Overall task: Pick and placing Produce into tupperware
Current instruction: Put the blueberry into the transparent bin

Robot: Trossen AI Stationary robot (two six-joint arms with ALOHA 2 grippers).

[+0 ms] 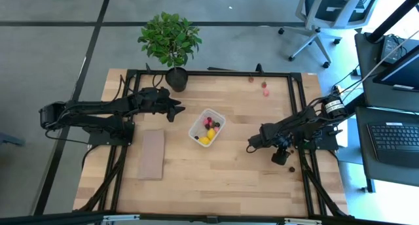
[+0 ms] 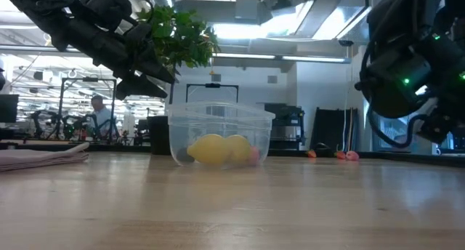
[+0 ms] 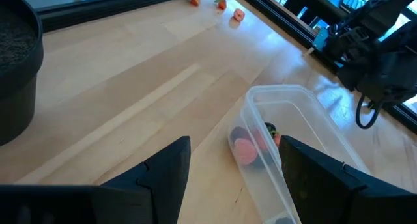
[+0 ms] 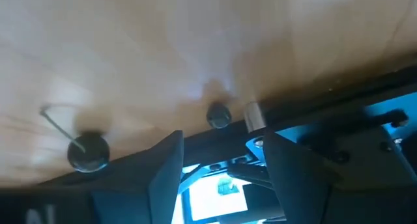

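Observation:
The clear tupperware (image 1: pixel 207 127) stands mid-table and holds yellow, pink and dark produce (image 1: pixel 208 132); the yellow pieces (image 2: pixel 212 150) show through its wall in the low view. Three small red and pink pieces (image 1: pixel 264 87) lie loose near the table's far right; they also show in the left wrist view (image 3: pixel 221 2). My left gripper (image 1: pixel 175 111) is open and empty, raised just left of the tub (image 3: pixel 296 129). My right gripper (image 1: pixel 251 145) is open and empty, right of the tub and raised off the table (image 4: pixel 221 160).
A folded pinkish-tan cloth (image 1: pixel 152 154) lies near the table's left front. A potted plant (image 1: pixel 170 43) stands at the far edge, its dark pot (image 3: pixel 16 61) close to my left arm. A black metal frame (image 1: pixel 298 107) runs round the table. Bare wood lies between the tub and the loose pieces.

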